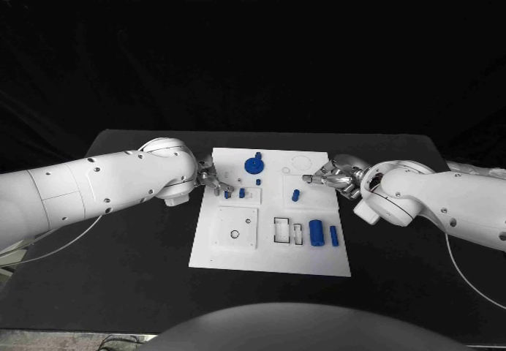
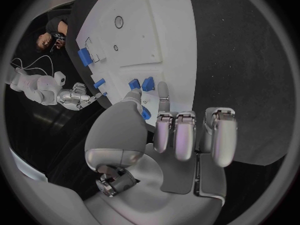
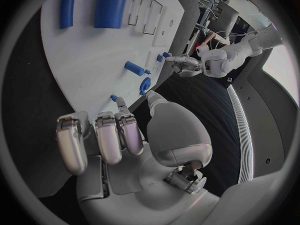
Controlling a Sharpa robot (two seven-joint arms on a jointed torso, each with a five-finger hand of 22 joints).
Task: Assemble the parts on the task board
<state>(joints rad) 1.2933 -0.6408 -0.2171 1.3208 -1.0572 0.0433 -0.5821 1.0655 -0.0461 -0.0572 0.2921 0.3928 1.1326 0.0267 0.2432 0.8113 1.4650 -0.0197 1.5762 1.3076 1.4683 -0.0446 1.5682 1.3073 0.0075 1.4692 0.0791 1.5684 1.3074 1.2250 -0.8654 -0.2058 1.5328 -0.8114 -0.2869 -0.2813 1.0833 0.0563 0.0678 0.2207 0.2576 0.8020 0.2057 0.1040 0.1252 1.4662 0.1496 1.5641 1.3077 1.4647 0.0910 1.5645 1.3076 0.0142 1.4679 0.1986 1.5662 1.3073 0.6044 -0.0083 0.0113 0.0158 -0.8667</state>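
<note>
On the worktop, the task board lies between our hands; left hand reaches toward small blue parts, fingers partly curled, empty; right hand likewise empty; next, pinching one part, we judge.

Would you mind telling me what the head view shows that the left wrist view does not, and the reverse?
Head view: the long white left arm and the whole outline of the white task board. Left wrist view: the silver left robot hand seen from behind, several fingers curled in. Shared: two small blue blocks near its fingertips, and the silver right robot hand.
</note>
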